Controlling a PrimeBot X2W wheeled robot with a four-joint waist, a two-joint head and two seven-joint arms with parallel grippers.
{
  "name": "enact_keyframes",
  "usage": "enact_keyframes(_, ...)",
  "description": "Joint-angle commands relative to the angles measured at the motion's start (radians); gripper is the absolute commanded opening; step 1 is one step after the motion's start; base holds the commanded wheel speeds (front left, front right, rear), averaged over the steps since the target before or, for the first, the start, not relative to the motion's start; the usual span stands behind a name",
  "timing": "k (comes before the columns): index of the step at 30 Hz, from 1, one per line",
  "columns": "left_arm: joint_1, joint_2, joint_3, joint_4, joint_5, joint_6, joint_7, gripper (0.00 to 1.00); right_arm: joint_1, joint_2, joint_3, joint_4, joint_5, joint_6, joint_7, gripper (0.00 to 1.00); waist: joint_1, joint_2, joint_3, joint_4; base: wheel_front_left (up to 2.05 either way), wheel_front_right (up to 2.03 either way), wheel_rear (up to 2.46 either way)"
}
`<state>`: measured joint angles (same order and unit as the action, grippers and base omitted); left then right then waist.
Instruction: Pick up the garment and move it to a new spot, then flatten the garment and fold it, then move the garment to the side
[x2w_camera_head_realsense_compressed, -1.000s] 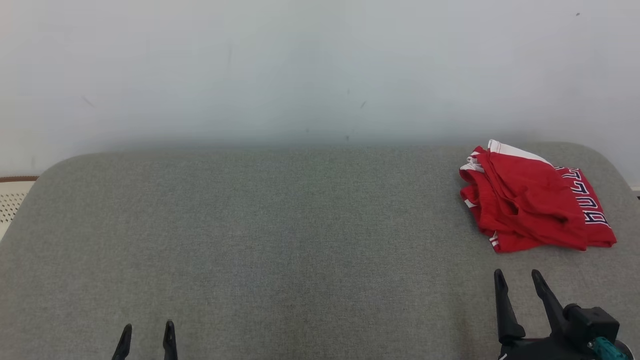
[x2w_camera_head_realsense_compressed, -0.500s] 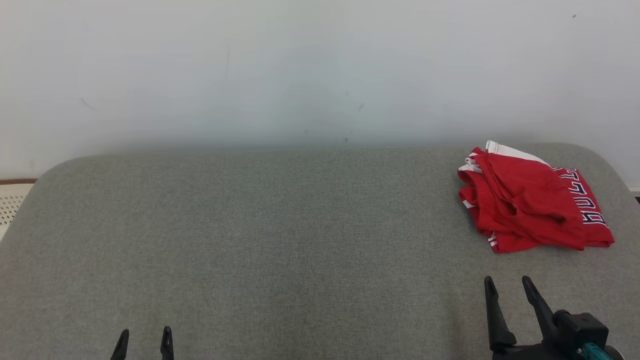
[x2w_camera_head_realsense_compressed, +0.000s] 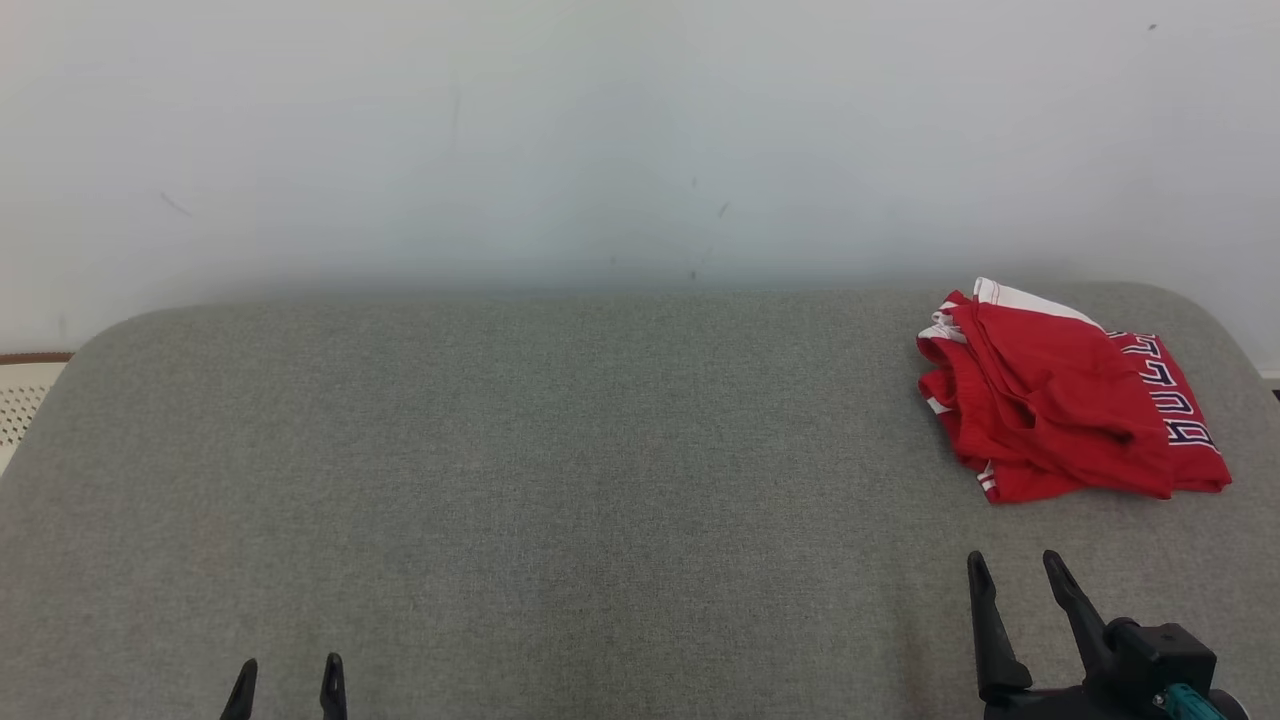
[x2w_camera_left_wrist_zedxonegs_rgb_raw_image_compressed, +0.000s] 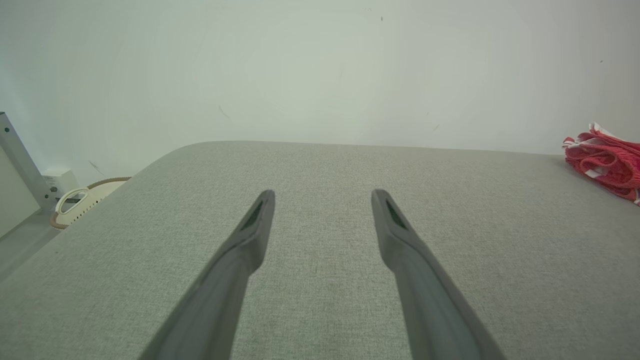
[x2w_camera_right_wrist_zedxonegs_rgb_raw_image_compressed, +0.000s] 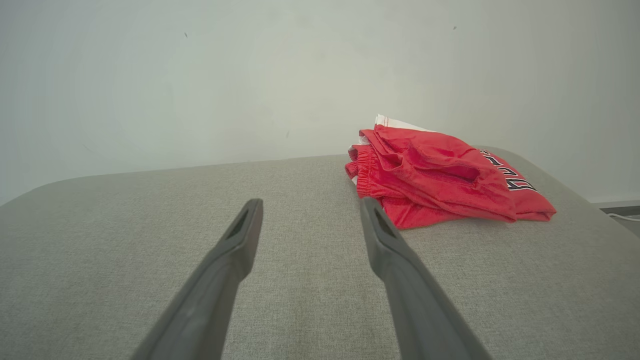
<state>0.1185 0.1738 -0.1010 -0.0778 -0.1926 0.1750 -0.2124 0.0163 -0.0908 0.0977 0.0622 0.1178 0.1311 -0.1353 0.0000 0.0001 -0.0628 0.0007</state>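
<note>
Left gripper (x2w_camera_head_realsense_compressed: 291, 664) sits at the lower left of the head view. Its two dark fingers are spread apart with nothing between them, and their tips are over the grey fabric-covered surface (x2w_camera_head_realsense_compressed: 560, 480). Off that surface's far left corner lies a cream perforated object (x2w_camera_head_realsense_compressed: 22, 398) with a brown rim. A plain white wall (x2w_camera_head_realsense_compressed: 600, 130) stands behind the surface. Right gripper (x2w_camera_head_realsense_compressed: 1013, 558) is at the lower right, its fingers likewise spread and empty. They point toward the red shorts (x2w_camera_head_realsense_compressed: 1050, 400) but stay apart from them. The shorts have white trim and white-outlined dark lettering. They lie loosely folded in a bunched pile near the surface's far right corner, with the lettered part on the pile's right side. Neither gripper touches them.
</note>
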Motion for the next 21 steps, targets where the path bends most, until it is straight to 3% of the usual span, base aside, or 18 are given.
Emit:
enact_keyframes(1, 0.011, 0.007, 0.000, -0.003, -0.004, 0.004, 0.000, 1.00, 0.012, -0.003, 0.002, -0.003, 0.000, -0.001, 0.000, 1.00, 0.0000, -0.0001, 0.000, 0.000, 0.00, 0.00, 0.00)
enact_keyframes(11, 0.017, 0.013, -0.006, -0.011, -0.009, 0.006, -0.004, 1.00, 0.012, -0.012, 0.008, -0.004, 0.009, -0.001, 0.002, 1.00, 0.0000, -0.0001, 0.005, -0.003, 0.00, 0.00, 0.00)
enact_keyframes(12, 0.002, 0.008, -0.006, -0.008, -0.007, 0.004, 0.000, 0.00, 0.001, -0.007, 0.006, -0.002, 0.005, 0.000, 0.003, 0.00, 0.0001, -0.0001, 0.005, -0.003, 0.00, 0.00, 0.00)
enact_keyframes(17, 0.007, -0.005, -0.013, 0.019, -0.013, 0.002, 0.001, 0.00, 0.015, -0.002, 0.005, 0.030, 0.010, 0.000, 0.005, 0.00, 0.0001, -0.0001, 0.005, -0.003, 0.00, 0.00, 0.00)
enact_keyframes(21, -0.006, -0.010, -0.009, 0.031, -0.096, -0.012, 0.009, 0.00, 0.001, -0.002, -0.010, 0.044, 0.096, 0.000, 0.022, 0.00, 0.0001, -0.0001, 0.008, -0.003, 0.00, 0.00, 0.00)
